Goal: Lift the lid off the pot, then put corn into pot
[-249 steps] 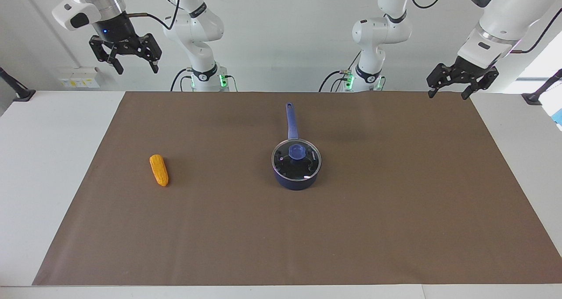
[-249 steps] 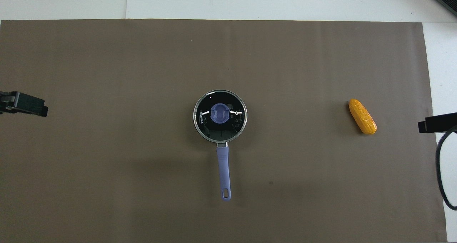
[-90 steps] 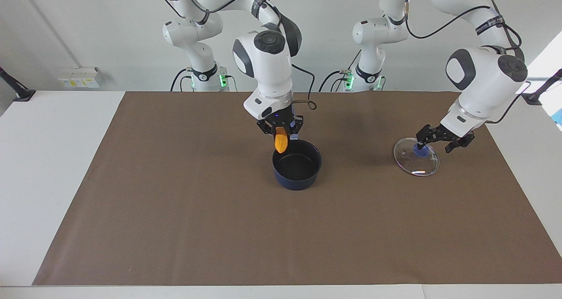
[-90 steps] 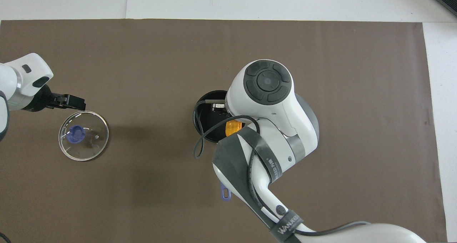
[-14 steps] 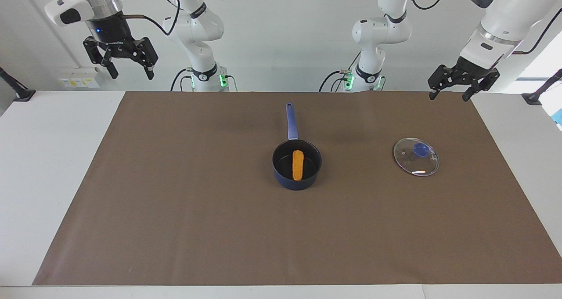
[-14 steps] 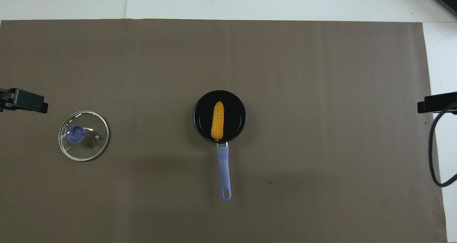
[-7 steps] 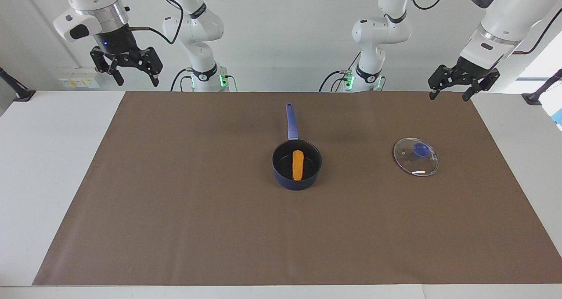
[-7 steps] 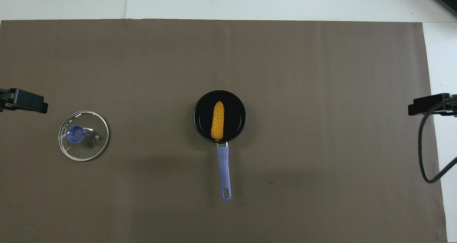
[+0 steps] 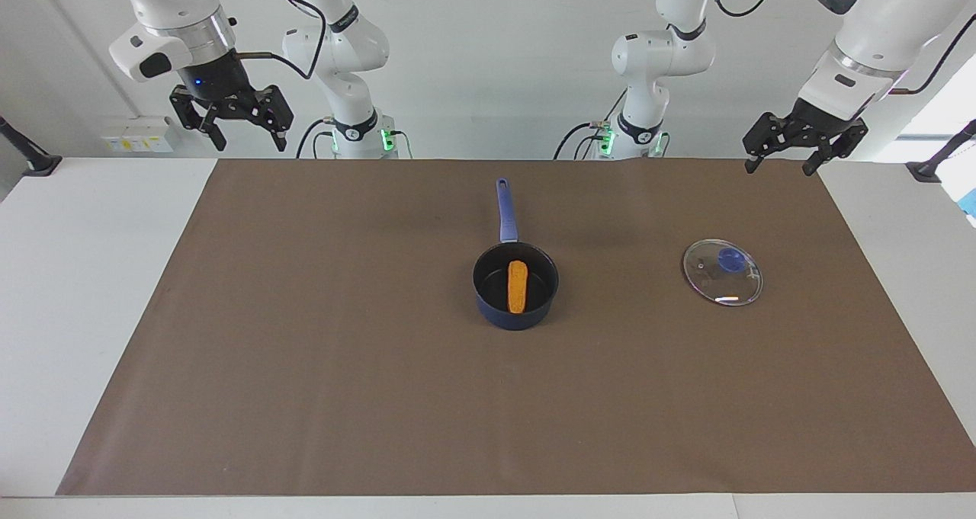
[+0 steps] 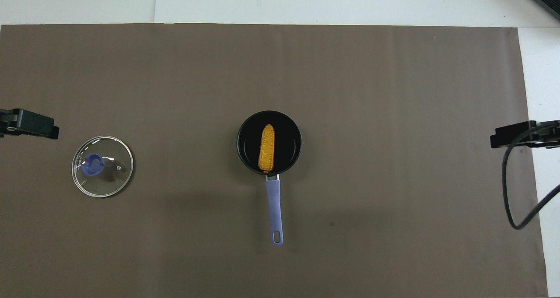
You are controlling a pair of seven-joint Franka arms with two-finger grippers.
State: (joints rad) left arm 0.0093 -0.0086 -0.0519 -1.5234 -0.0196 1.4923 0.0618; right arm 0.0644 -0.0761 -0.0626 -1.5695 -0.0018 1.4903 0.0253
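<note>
Both grippers, left point(image 9: 787, 153) and right point(image 9: 245, 129), raised, open, empty. Corn point(image 9: 518, 286) lies in pot point(image 9: 488, 309), long axis along handle, taper away from robots. Brown mat point(image 9: 305, 351).

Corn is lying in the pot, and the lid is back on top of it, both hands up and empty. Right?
Not quite. The corn is in the pot, but the lid lies on the mat toward the left arm's end, as the facing view shows. Left hand and right hand are up, empty.

Bright, even indoor light, sharp in both views

Soft faint shadows lie on the brown mat point(image 9: 343, 366); a small white glint sits on the lid point(image 9: 723, 272) and daylight glares at one edge.
</note>
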